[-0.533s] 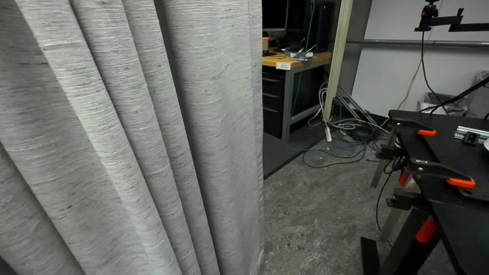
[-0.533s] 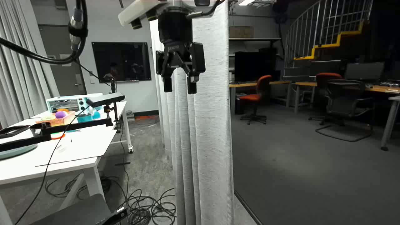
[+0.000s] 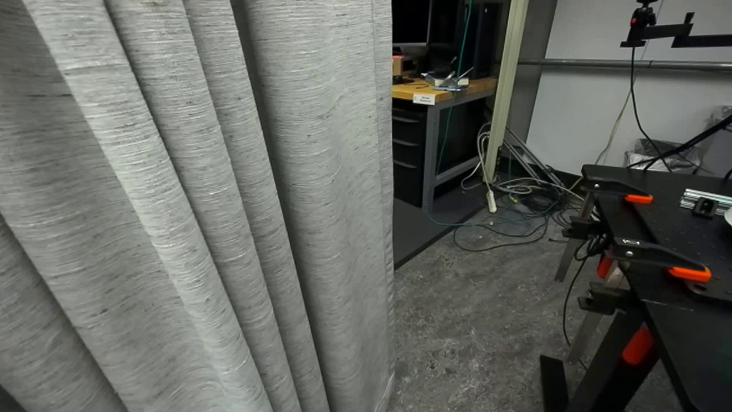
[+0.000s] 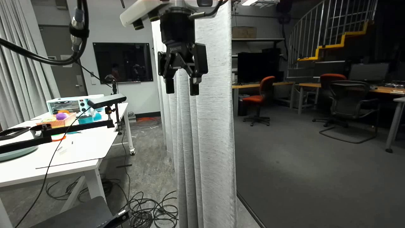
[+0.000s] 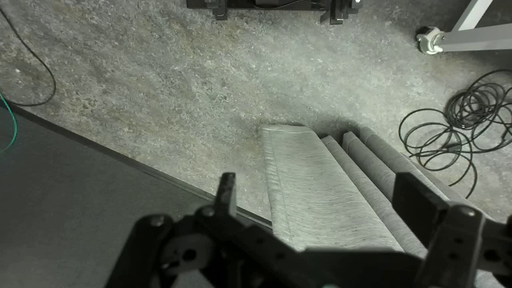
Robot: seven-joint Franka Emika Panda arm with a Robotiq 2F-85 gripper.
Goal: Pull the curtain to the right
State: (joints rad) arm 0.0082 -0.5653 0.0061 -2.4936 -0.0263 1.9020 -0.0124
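Close In, Farther Back, Top Down

In an exterior view, set close to the curtain [image 3: 329, 171], tilted downward, taking in the clamped black table [image 3: 695, 332] at frame right. In an exterior view, placed farther off, looking roughly level past the gripper [image 4: 182, 89] and lengthwise along the curtain. In the wrist view, facing steeply down between nearby fingers [image 5: 417, 206] onto hem [image 5: 288, 129] and mottled floor [image 5: 180, 88]. Overlapping in all three views at the curtain.
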